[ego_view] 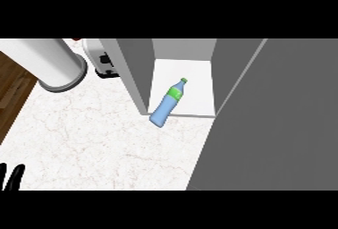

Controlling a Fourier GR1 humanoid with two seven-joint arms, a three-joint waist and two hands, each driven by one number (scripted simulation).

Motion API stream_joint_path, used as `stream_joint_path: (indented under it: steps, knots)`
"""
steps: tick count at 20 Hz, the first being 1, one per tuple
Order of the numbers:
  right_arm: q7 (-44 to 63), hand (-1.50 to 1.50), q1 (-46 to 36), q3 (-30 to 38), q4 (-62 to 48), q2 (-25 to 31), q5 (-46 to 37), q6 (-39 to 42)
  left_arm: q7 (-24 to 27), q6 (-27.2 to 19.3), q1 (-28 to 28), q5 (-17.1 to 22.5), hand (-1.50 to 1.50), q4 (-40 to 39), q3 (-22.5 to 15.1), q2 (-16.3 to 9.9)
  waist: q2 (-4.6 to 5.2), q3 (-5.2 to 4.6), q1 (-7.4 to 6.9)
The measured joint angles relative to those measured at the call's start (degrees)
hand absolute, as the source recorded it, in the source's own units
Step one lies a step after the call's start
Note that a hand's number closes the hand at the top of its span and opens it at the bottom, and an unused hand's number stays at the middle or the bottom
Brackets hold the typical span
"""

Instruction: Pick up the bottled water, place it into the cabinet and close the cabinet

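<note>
Left robot hand open, empty; 1 bottle lying across cabinet edge.

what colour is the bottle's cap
Green, like the label band below it, on the blue bottle; it shows in the head view.

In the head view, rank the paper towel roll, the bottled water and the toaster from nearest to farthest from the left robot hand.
1. Paper towel roll, up the left side, above the left robot hand at the lower left corner.
2. Bottled water, at the centre, lying across the cabinet floor's front edge.
3. Toaster, at the top, behind the roll.
</note>
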State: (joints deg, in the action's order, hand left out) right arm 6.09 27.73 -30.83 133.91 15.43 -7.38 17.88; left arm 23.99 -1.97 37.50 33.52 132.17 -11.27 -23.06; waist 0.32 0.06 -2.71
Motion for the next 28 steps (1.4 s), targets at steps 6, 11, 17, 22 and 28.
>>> stream_joint_path:
  steps: [6, 11, 17, 22, 28]
  knots:
    - [4.99, 1.50, -5.62, 0.89, -2.54, -5.37, 2.67, -0.37, 0.71, 4.44, 3.30, 2.80, -1.50, 0.04, 4.64, -2.01, -0.09, -0.11, -0.84]
    - [10.68, 1.50, -14.88, -5.30, -6.43, -12.05, 6.16, -6.50, 2.20, 9.64, 6.64, 6.90, -1.50, -0.49, 9.39, -3.30, -0.11, -0.16, -1.10]
    - [16.33, 1.50, -29.90, -6.89, -13.16, -14.51, 12.67, -16.43, 3.52, 17.58, 11.80, 14.98, -1.50, -1.67, 18.18, -4.81, -0.24, -0.18, -0.36]
    - [17.94, 1.50, -42.47, -0.19, -20.75, -15.13, 21.26, -20.33, 3.32, 22.10, 15.17, 19.08, -1.50, -1.53, 23.03, -4.63, -0.24, -0.16, 0.01]
    - [16.29, 1.50, -54.88, 10.51, -32.70, -15.37, 30.06, -19.12, 2.92, 26.97, 16.40, 21.97, -1.50, -4.04, 26.98, -3.44, -0.22, -0.10, 0.61]
